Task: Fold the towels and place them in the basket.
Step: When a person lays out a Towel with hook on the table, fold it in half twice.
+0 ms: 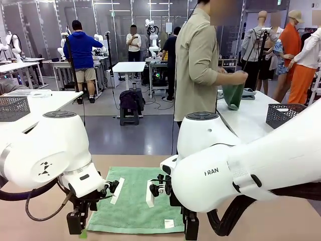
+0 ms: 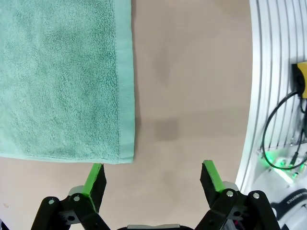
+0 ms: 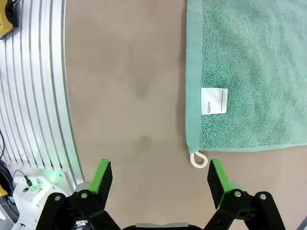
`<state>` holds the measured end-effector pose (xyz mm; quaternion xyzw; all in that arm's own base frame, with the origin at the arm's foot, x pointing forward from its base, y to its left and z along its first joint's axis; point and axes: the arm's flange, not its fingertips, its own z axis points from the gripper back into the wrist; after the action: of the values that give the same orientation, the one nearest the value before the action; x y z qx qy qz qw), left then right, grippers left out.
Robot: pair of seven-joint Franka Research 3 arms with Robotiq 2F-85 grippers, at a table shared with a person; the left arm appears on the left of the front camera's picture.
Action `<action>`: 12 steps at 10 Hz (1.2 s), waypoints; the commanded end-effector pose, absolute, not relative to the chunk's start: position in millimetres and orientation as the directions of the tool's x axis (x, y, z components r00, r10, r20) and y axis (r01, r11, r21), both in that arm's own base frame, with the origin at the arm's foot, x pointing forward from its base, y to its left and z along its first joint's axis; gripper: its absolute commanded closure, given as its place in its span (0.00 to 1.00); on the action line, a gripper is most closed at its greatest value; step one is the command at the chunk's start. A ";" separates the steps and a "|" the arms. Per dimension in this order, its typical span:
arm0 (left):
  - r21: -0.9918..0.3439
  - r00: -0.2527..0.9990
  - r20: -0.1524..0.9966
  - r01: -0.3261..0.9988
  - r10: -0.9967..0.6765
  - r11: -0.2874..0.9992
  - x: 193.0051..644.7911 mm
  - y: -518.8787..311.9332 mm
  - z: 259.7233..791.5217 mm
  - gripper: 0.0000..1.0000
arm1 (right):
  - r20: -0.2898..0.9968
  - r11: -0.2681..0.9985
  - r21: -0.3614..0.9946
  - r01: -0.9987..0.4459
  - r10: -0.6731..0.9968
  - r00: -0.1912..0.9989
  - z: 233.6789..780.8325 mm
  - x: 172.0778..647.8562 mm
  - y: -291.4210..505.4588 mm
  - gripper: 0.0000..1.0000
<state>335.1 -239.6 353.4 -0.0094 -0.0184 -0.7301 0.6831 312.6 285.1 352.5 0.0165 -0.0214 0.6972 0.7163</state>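
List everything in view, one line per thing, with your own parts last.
sea-green terry towel: one, sea-green, spread flat on the tan table between the arms
white label: one, white, on the towel near one corner
white hanging loop: one, white, at that corner
left dark grey lattice basket: one, dark grey, on a white table at far left
right dark grey lattice basket: one, dark grey, on a white table at far right
dark green cloth: one, dark green, held up by the person's hand
left claw: one, black with green pads, open, empty, beside a towel corner
right claw: one, same colours, open, empty, beside the labelled corner
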 end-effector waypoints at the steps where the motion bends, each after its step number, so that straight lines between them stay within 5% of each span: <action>1: 0.015 -0.060 0.039 0.998 -0.997 -0.059 335.9 -239.5 355.4 0.00 | 0.053 0.029 -0.005 -1.000 0.998 0.028 351.8 312.9 284.3 0.00; 12: 0.066 -0.039 0.000 0.997 -0.999 -0.038 353.6 -239.5 294.1 0.00 | 0.061 0.049 -0.064 -0.997 0.997 0.045 297.8 350.2 282.5 0.00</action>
<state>351.0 -234.6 301.0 0.0055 -0.0185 -0.7272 0.6861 345.2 276.3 300.5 0.0053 -0.0403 0.6879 0.7246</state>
